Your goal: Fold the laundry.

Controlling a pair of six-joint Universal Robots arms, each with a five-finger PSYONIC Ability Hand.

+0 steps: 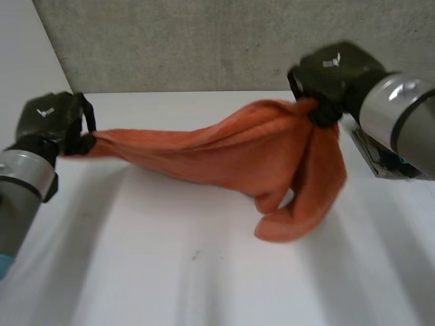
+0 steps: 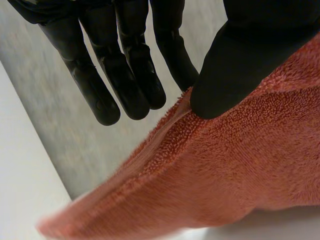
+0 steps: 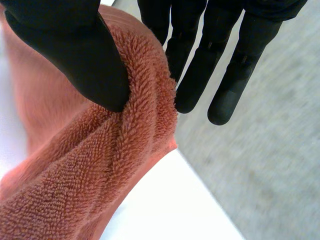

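Observation:
An orange terry towel (image 1: 238, 149) hangs stretched above the white table (image 1: 204, 272) between both hands. My left hand (image 1: 51, 119) holds its narrow left end, and in the left wrist view the thumb (image 2: 250, 55) pinches the towel's edge (image 2: 240, 165) against one finger while the other fingers (image 2: 130, 75) stay straight. My right hand (image 1: 336, 71) grips a bunched corner at the far right, higher up. There the thumb (image 3: 70, 45) clamps the towel (image 3: 100, 165) against the fingers (image 3: 215, 60). Below the right hand the towel droops in folds, and its lowest part hangs clear of the table.
A grey concrete wall (image 1: 204, 41) runs along the table's far edge. A flat grey and teal object (image 1: 380, 159) lies at the table's right edge, under my right arm. Bare table stretches in front of the towel.

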